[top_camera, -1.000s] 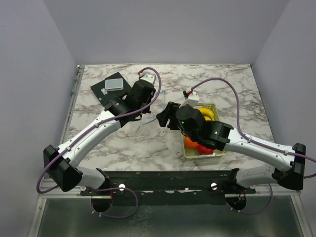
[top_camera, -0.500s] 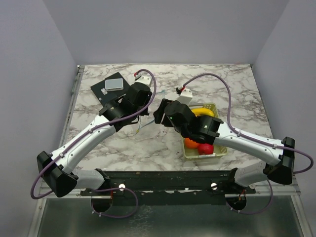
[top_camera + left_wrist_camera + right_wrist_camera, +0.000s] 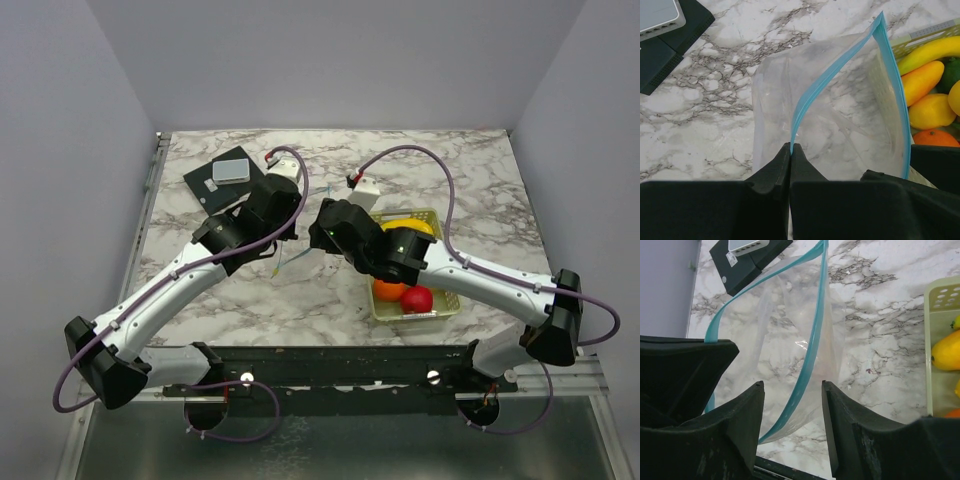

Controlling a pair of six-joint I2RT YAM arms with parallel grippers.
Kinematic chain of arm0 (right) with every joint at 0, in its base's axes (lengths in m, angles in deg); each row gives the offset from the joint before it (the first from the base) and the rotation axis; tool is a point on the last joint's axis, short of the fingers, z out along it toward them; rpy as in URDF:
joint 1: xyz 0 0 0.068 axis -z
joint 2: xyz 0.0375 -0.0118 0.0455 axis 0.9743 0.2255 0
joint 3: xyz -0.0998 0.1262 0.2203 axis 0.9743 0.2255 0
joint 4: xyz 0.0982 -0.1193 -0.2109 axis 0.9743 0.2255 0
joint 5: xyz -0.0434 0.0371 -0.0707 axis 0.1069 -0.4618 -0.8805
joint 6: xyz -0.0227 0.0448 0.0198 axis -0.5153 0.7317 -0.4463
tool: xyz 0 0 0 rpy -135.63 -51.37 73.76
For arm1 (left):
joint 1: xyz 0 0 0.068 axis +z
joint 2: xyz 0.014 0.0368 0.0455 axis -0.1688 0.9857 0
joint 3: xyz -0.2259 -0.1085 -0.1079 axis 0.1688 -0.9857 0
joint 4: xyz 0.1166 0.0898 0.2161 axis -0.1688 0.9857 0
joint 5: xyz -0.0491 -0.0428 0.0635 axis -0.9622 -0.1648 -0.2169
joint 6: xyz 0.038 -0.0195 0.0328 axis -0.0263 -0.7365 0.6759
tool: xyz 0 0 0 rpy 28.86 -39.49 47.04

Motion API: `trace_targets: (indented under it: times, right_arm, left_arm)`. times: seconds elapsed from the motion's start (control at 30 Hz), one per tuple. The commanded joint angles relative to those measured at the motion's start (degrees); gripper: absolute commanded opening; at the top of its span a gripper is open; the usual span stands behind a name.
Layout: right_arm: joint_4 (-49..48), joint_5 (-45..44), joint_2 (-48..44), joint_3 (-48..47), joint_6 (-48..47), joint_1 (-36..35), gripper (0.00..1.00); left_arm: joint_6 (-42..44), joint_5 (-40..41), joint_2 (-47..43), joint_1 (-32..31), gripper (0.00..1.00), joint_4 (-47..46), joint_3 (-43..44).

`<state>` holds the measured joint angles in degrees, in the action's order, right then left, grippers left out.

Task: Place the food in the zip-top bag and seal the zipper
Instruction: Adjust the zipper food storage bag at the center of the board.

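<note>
My left gripper (image 3: 791, 146) is shut on the zipper (image 3: 812, 92), pinching one side of the light blue strip and holding the clear zip-top bag (image 3: 850, 115) up with its mouth open. My right gripper (image 3: 792, 387) is open, its fingers on either side of the other side of the zipper (image 3: 812, 347) without gripping it. From above, both grippers meet over the bag (image 3: 298, 245) at the table's middle. The food (image 3: 405, 290), yellow pieces, an orange ball and a red apple, lies in the pale green basket (image 3: 440, 310); it also shows in the left wrist view (image 3: 927, 92).
A black block with a grey device (image 3: 232, 172) on it lies at the back left. The basket sits just right of the bag, partly under my right arm. Marble table (image 3: 480, 180), walls on three sides.
My right arm has moved slightly left beside the bag's mouth. My left arm has shifted slightly toward the front with the bag in its grip.
</note>
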<state>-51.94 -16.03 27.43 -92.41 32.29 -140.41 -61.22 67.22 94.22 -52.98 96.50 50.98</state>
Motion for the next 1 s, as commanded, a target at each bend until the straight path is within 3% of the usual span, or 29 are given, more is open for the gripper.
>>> trace_targets:
  times: [0.0, 0.17, 0.4, 0.53, 0.8, 0.97]
  right_arm:
    - [1.4, -1.1, 1.9, -2.2, 1.3, 0.5, 0.53]
    - [1.4, -0.1, 2.9, -2.2, 1.8, 0.6, 0.43]
    - [0.8, 0.2, 3.1, -1.3, 1.8, 0.6, 0.02]
    - [0.0, 0.1, 2.9, -0.4, 1.3, 0.7, 0.01]
    - [-2.4, 1.6, 2.5, 1.8, 0.0, 0.7, 0.01]
    - [-2.4, 2.0, 3.0, 1.9, -0.7, 0.7, 0.01]
  left_arm:
    - [-0.9, 1.0, -2.1, -0.4, 0.00, 0.3, -1.0]
    - [-1.3, 1.6, -3.1, -0.3, 0.00, 0.3, -1.8]
    - [-1.4, 1.7, -4.4, -0.4, 0.00, 0.3, -3.5]
    - [-1.0, 1.8, -4.3, -0.4, 0.04, 0.5, -4.1]
    - [-0.6, 3.5, -2.6, -0.4, 0.29, 1.8, -2.7]
    - [0.0, 4.1, -1.0, -0.4, 0.32, 2.4, -1.1]
